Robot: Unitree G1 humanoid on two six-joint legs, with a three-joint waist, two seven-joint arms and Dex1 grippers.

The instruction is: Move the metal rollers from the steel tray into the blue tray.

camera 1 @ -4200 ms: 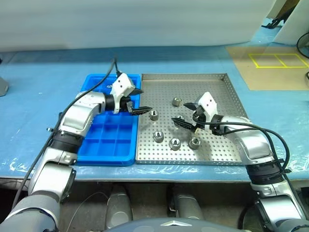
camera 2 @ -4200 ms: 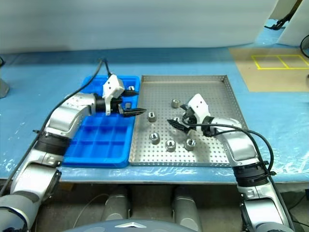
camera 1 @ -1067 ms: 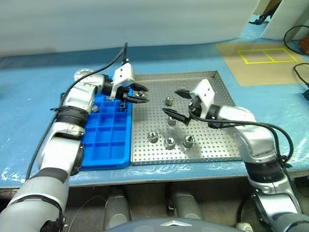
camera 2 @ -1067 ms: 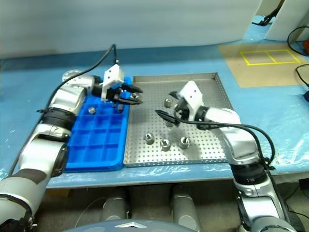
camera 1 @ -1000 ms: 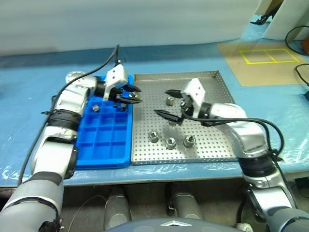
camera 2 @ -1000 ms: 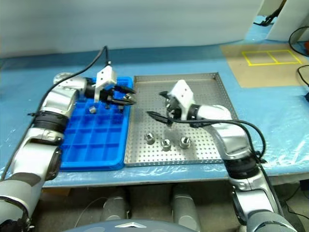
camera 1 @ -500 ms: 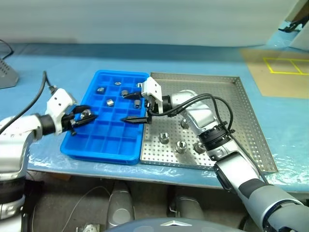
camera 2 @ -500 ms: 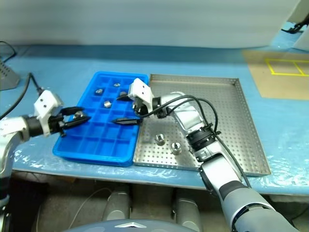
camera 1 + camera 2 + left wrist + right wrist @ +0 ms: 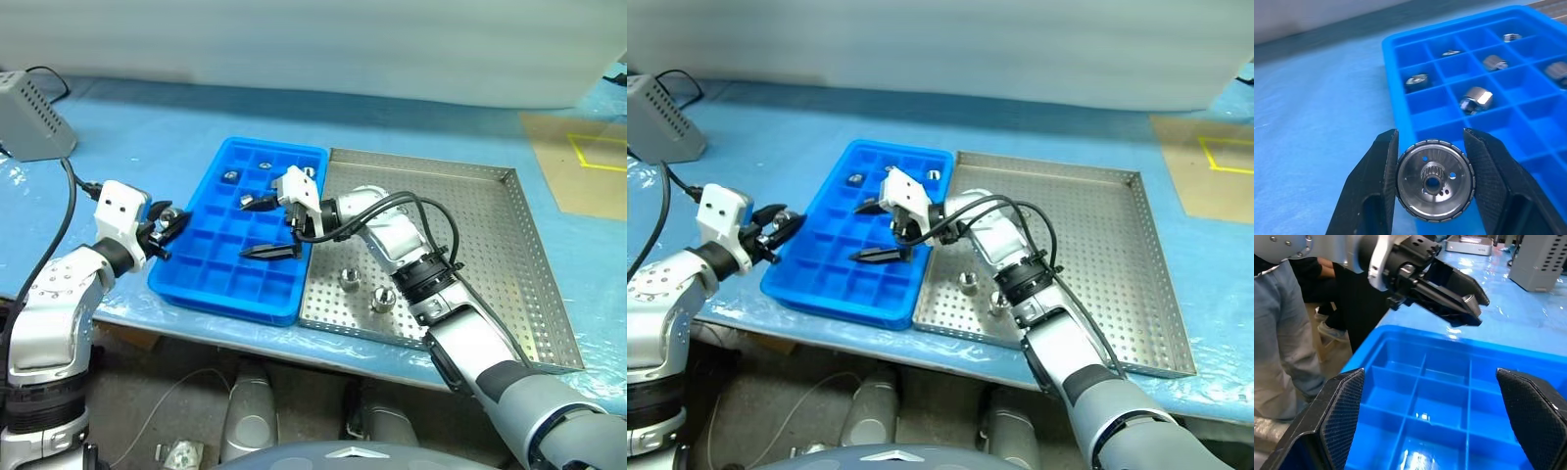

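A: Beside the blue tray's (image 9: 211, 279) outer long edge, off to the left, what is the left gripper (image 9: 168, 227) doing?

B: It is clamped on one metal roller (image 9: 1434, 180). The left wrist view shows the roller end-on between the two black fingers (image 9: 1374, 188), with its hollow, splined centre and knurled rim facing the camera. It sits just outside the tray wall, not over any compartment.

A: And the right gripper (image 9: 266, 227)?

B: Spread wide, holding nothing. It reaches across from the steel tray (image 9: 485, 245) and hangs over the middle compartments of the blue tray, one finger toward the far rows and the other toward the near ones. The right wrist view looks between those fingers at bare compartments, with the left gripper (image 9: 1459, 303) beyond the tray's rim.

A: Where are the other rollers?

B: Several lie in the far rows of the blue tray, each in its own compartment; several are plain in the left wrist view. Two more (image 9: 350, 281) (image 9: 382, 300) stand on the perforated floor of the steel tray, near its front edge and close to the blue tray.

A: Anything else around?

B: A grey box (image 9: 29, 116) sits at the far left on the blue-covered table (image 9: 127, 137). A person's trouser leg (image 9: 1283, 333) shows in the right wrist view.
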